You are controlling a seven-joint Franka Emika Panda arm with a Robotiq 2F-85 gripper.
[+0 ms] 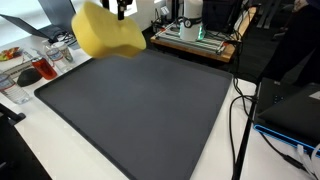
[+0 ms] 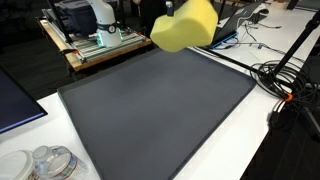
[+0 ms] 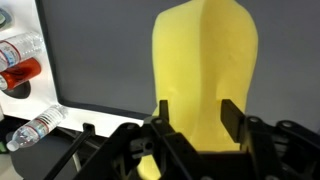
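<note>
Your end effector (image 3: 198, 110) hangs over the middle of the dark mat (image 1: 140, 110), fingers (image 3: 232, 118) flanking the yellow sponge (image 1: 108, 32) in mid-air. I cannot tell whether they pinch it.

Dark grey mat (image 1: 140, 110) on white table (image 1: 55, 145) — plastic bottles (image 3: 40, 128) beside it (cables (image 2: 285, 85) opposite)

In both exterior views the top edge cuts off the pincer (image 1: 122, 8), and the yellow sponge (image 1: 108, 33) looks blurred. In the wrist view the pincer hides the sponge's lower end, the left edge crops a plastic bottle (image 3: 18, 60), and any grip stays unclear.
</note>
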